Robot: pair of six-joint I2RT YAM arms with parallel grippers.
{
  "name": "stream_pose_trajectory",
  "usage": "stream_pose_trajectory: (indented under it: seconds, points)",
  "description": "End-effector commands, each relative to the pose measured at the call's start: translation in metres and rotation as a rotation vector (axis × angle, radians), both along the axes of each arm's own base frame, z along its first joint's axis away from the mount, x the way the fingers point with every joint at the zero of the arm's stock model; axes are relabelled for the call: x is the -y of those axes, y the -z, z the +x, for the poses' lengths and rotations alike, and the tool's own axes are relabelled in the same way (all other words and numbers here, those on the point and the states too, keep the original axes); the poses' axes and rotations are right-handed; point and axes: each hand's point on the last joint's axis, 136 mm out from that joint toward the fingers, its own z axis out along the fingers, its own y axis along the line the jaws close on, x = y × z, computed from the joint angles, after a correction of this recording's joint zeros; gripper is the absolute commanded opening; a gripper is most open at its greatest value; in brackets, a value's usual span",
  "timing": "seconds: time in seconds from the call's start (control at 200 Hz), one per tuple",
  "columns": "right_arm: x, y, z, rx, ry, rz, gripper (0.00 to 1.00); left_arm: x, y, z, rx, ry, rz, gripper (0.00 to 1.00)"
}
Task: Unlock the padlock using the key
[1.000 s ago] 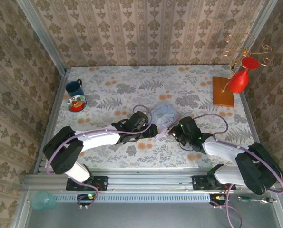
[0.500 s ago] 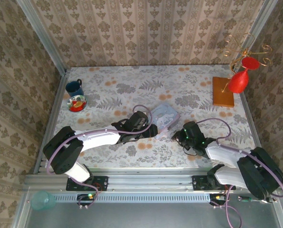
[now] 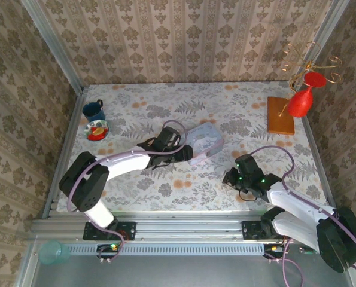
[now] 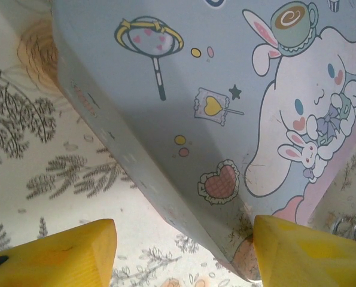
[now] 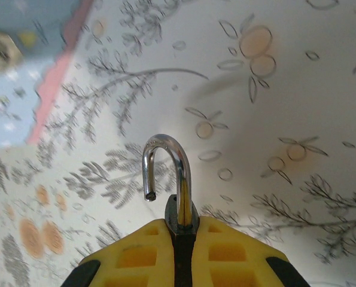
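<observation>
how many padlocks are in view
1. The padlock sits pinched in the right gripper, its shackle open, held over the floral tablecloth. Another could hide behind the tin box.

The padlock (image 5: 181,197) sits in the right end effector (image 5: 180,233), near-right of the tin box (image 3: 203,139), with mug (image 3: 93,110) and bowl (image 3: 97,130) far left.

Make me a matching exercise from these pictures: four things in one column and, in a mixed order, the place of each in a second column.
Things
1. padlock
2. pastel tin box
3. blue mug
4. red wine glass

Places
A. at the far left corner of the table
B. pinched in the right claw, shackle open
C. hanging upside down on the wire stand
D. between the spread fingers of the left claw

Pairs: 1-B, 2-D, 3-A, 4-C
</observation>
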Motion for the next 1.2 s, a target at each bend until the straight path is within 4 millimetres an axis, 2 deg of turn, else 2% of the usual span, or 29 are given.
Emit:
stream_pose_trajectory:
  seconds: [0.0, 0.14, 0.305, 0.36, 0.495, 0.58, 0.76, 1.01, 1.05, 1.145, 1.195]
  points:
    - [-0.005, -0.002, -0.012, -0.035, -0.104, -0.009, 0.0, -0.021, 0.026, 0.005, -0.049, 0.011, 0.112, 0.61]
    - [-0.013, -0.001, -0.015, -0.061, -0.153, 0.008, 0.0, -0.025, 0.02, 0.026, 0.01, 0.036, 0.182, 0.61]
    - [-0.008, 0.005, -0.016, -0.083, -0.162, -0.041, 0.0, -0.034, 0.008, 0.048, 0.05, 0.067, 0.227, 0.62]
    - [-0.007, 0.006, -0.016, -0.088, -0.17, -0.051, 0.0, -0.037, -0.006, 0.052, 0.072, 0.096, 0.258, 0.62]
    - [-0.004, 0.01, -0.017, -0.097, -0.177, -0.078, 0.0, -0.059, -0.046, 0.057, 0.181, 0.082, 0.342, 0.7]
    - [0.0, 0.01, -0.018, -0.096, -0.187, -0.109, 0.01, -0.072, -0.057, 0.055, 0.194, 0.061, 0.297, 0.7]
    - [0.014, 0.01, -0.019, -0.099, -0.186, -0.195, 0.04, -0.11, -0.062, 0.037, 0.232, -0.006, 0.271, 0.72]
    - [0.016, 0.009, -0.019, -0.097, -0.203, -0.215, 0.22, -0.156, -0.072, 0.01, 0.34, -0.123, 0.113, 0.77]
    - [0.017, 0.008, -0.019, -0.096, -0.202, -0.221, 0.26, -0.171, -0.073, 0.011, 0.348, -0.174, 0.109, 0.77]
    - [0.017, 0.006, -0.018, -0.088, -0.196, -0.218, 0.31, -0.184, -0.077, 0.005, 0.374, -0.211, 0.087, 0.79]
    - [0.017, 0.004, -0.018, -0.081, -0.195, -0.214, 0.32, -0.189, -0.079, 0.003, 0.388, -0.223, 0.081, 0.83]
